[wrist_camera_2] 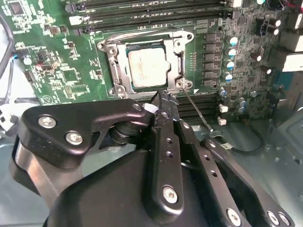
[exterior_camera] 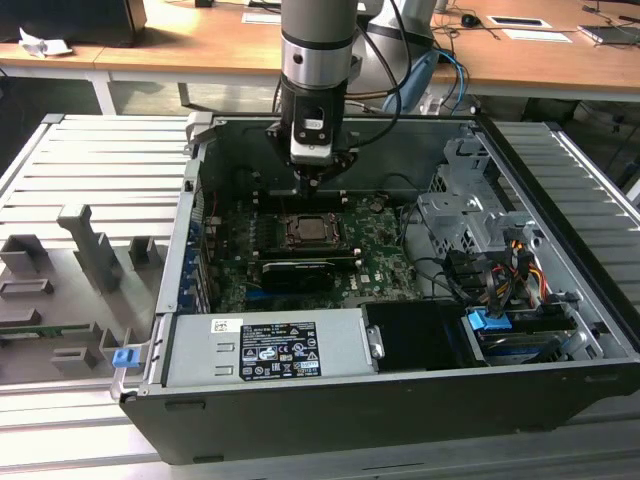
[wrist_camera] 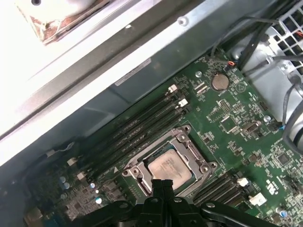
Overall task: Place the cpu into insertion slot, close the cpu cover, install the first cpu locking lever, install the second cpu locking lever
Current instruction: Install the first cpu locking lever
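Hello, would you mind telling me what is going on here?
The robot arm is working inside an open computer case. The cpu lies in the insertion slot, and the cpu cover appears to be down over it. The gripper, fingers together, hovers at the socket's edge next to a thin metal lever.
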You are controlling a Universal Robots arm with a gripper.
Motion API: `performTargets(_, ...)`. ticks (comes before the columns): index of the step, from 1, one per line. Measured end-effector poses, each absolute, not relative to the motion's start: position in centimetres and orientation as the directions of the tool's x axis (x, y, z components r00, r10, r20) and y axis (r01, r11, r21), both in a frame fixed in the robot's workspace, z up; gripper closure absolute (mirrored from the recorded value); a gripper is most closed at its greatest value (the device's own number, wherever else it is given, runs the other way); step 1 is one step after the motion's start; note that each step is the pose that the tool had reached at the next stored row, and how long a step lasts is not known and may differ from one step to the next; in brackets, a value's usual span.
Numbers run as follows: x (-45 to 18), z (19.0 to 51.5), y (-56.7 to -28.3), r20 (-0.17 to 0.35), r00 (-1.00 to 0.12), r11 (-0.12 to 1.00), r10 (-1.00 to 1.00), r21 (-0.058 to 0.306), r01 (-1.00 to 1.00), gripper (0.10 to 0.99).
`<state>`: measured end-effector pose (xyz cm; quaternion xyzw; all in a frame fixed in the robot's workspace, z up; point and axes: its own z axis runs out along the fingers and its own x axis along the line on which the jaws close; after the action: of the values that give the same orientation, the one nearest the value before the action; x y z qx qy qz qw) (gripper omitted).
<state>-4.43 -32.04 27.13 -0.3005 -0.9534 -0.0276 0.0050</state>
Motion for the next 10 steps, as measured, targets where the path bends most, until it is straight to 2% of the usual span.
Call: performTargets(10, -4.43, 27.13, -32.04, 0.026, -0.872, 0.871, 0.488, 0.05, 0.489, 0.98)
